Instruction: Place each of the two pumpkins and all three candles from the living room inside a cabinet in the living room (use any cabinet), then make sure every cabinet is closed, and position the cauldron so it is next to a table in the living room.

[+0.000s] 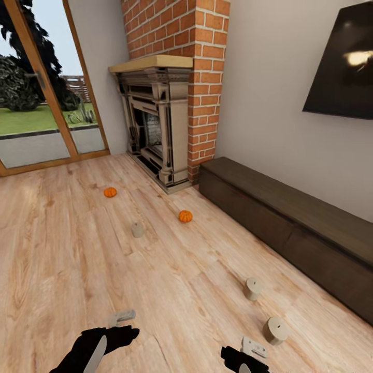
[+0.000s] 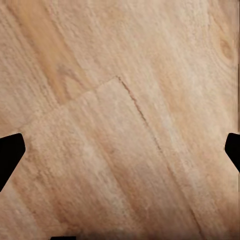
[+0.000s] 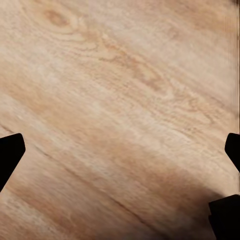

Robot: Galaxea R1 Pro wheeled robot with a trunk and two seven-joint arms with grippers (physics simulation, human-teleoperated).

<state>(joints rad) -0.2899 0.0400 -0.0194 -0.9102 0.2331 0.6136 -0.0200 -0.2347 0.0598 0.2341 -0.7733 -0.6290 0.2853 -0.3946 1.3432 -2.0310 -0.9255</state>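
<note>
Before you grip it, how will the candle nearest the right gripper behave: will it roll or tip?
This candle seems upright on the floor, so a nudge may tip it. Its short, stubby, stiff-looking body probably suits a firm grip. Its smooth side may slip a little.

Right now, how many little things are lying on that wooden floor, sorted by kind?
Pumpkins: 2, one towards the glass door, one nearer the fireplace.
Candles: 3, one between the pumpkins, two close to the dark cabinet.
Total: 5
</note>
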